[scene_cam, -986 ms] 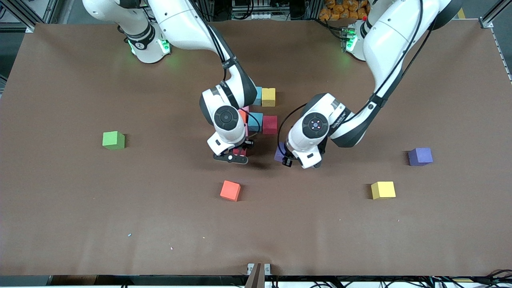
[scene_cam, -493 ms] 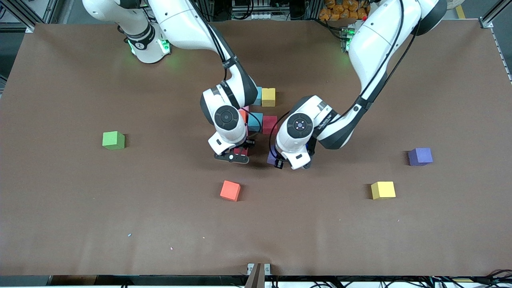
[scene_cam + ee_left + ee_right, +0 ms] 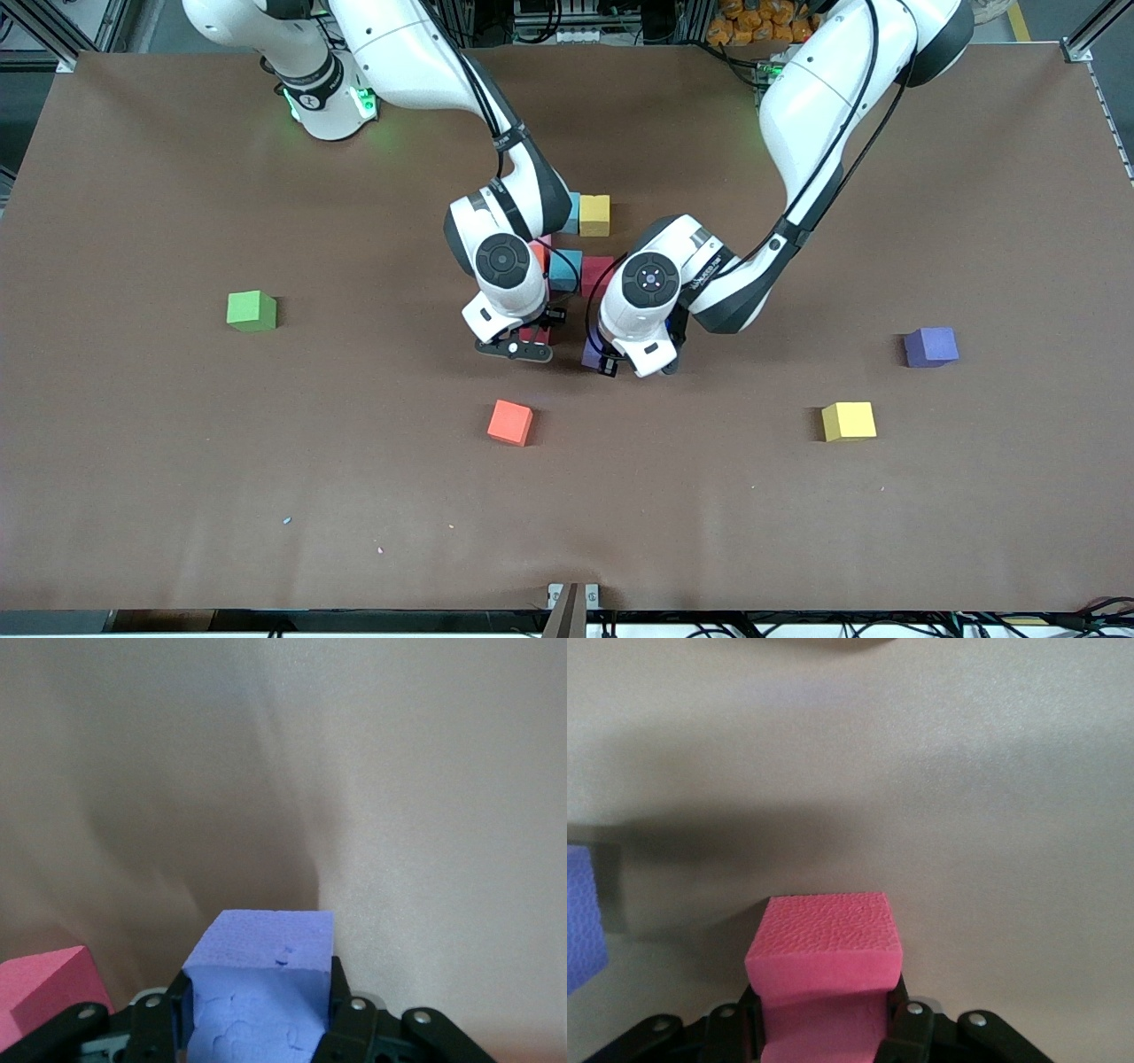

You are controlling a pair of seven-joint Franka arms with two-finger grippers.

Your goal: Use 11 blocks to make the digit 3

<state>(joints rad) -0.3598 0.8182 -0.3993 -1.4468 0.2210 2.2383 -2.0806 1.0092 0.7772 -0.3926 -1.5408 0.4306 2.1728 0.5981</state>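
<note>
My right gripper (image 3: 524, 342) is shut on a crimson block (image 3: 824, 952), low over the table just past the cluster's nearer edge. Close beside it, my left gripper (image 3: 611, 356) is shut on a purple block (image 3: 261, 979); the crimson block (image 3: 44, 988) shows at that wrist view's edge. The cluster holds a light blue block (image 3: 571, 213), a yellow block (image 3: 594, 215), a pink one (image 3: 542, 241), a second light blue (image 3: 565, 268) and a crimson one (image 3: 598, 273), partly hidden by both wrists. Loose blocks: orange (image 3: 509, 422), yellow (image 3: 848, 420), purple (image 3: 931, 346).
A lone green cube (image 3: 252, 311) sits toward the right arm's end of the brown table (image 3: 266, 496). Both arms crowd the middle, their wrists nearly touching. A small metal bracket (image 3: 572, 595) sits at the table's nearest edge.
My left gripper has carried the purple block toward the right arm's end, closing in beside the right gripper. The right gripper and its crimson block have stayed put.
</note>
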